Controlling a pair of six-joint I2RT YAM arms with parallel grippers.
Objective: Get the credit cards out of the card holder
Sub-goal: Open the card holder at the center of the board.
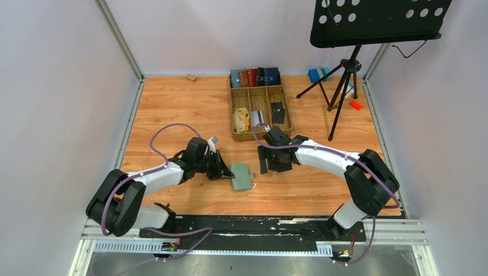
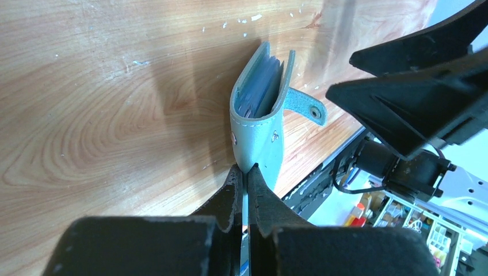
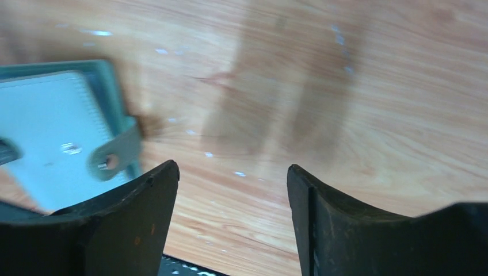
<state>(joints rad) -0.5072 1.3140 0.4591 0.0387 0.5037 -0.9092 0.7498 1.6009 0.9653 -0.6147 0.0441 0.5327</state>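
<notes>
Wood-grain tabletop (image 1: pixel 172 103) boxed in by pale grey walls (image 1: pixel 57 86). In front of the wooden tray (image 1: pixel 231 112), the left gripper (image 1: pixel 228 174) pinches the green card holder (image 1: pixel 242 176); nearer the tray, the right gripper (image 1: pixel 265 165) gapes wide, empty.

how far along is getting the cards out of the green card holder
Done: the snap tab of the card holder hangs undone, and the holder gapes a little. In hand: the left gripper is shut on its folded edge, while the right gripper stands open beside it, empty. Left: cards sit inside the holder, to be pulled out.
</notes>
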